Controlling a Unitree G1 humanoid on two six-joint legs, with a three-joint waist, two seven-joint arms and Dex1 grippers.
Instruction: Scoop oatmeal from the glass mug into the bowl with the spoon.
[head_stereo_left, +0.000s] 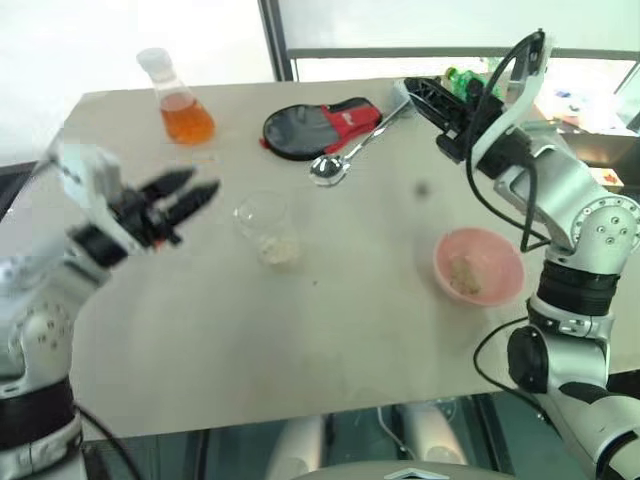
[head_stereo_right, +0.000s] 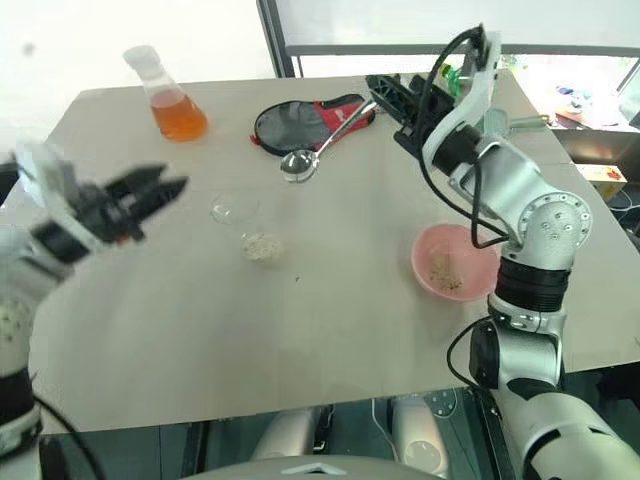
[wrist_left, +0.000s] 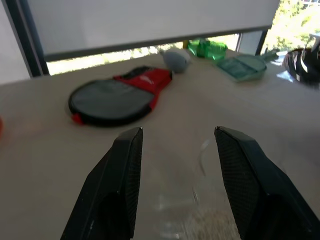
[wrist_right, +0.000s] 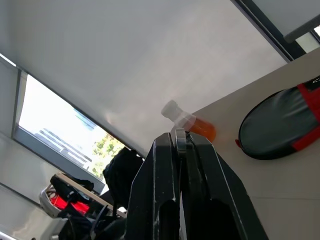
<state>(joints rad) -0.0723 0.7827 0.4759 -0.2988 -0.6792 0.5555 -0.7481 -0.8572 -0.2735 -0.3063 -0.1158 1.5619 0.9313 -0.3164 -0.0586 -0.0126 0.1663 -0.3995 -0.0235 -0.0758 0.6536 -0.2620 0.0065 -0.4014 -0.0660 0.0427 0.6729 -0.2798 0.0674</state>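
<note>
The glass mug (head_stereo_left: 264, 222) stands mid-table with a little oatmeal (head_stereo_left: 279, 250) at its bottom. Just left of it hovers my left gripper (head_stereo_left: 198, 189), open and not touching the mug; in the left wrist view the mug (wrist_left: 197, 197) lies ahead between the spread fingers (wrist_left: 122, 175). To the right, the pink bowl (head_stereo_left: 478, 266) holds a small heap of oatmeal (head_stereo_left: 463, 276). My right gripper (head_stereo_left: 411, 93) is raised at the far side of the table, shut on the handle of the spoon (head_stereo_left: 329, 168). The spoon's head hangs toward the left, beyond the mug.
A conical flask with orange liquid (head_stereo_left: 181, 106) stands at the far left. A black and red pad (head_stereo_left: 316, 128) lies at the back middle. A teal scoop (wrist_left: 243, 67) and a green object (wrist_left: 207, 49) sit at the far right edge.
</note>
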